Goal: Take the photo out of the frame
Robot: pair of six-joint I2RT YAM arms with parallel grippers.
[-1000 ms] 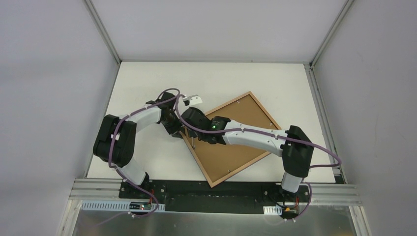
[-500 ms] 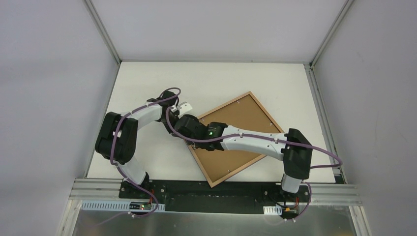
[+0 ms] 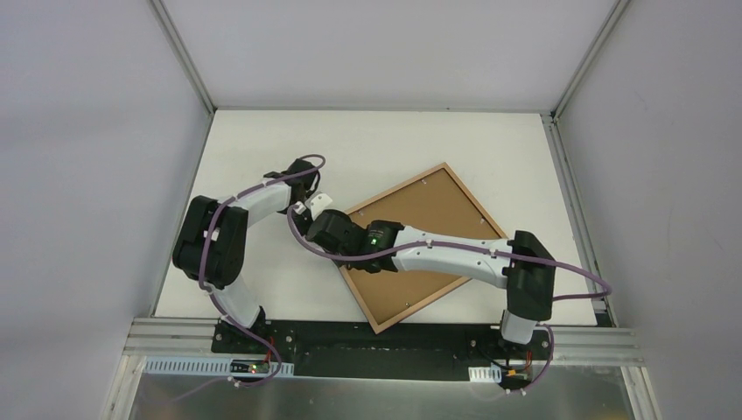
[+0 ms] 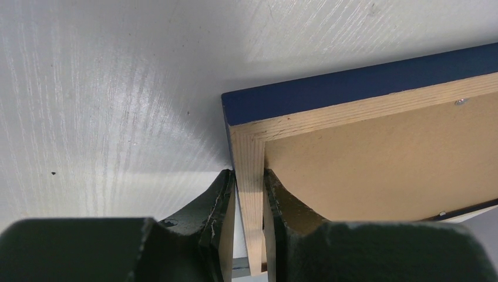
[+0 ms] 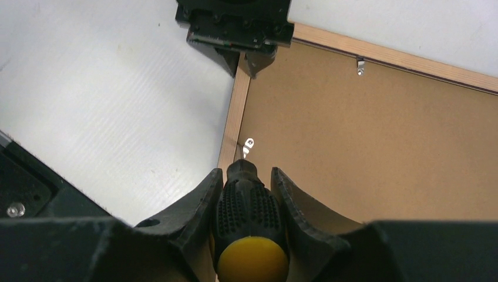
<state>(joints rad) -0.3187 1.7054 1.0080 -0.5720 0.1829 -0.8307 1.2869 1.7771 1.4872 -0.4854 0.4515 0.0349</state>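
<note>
Step in hand: you are working at the retaining tabs so the backing board can lift off; the photo is not yet out.
Frame: the frame is lying back-up and skewed on the table, with its blue outer edge showing in the left wrist view.
Photo: it is not showing in any view; judging by the seated board, it is probably lying underneath it.
Left gripper: your left gripper is clamping the pale wooden rim just below a corner, one finger outside and one on the board side, steadying the frame.
Right gripper: your right gripper is grasping a screwdriver by its black ribbed handle, the tip pointing at a small metal tab just beside the rim.
Next move: you are likely needing to seat the tip against that tab and swing it clear of the board, pressing lightly while the left hold is bracing. A second tab is waiting along the far rim.
</note>
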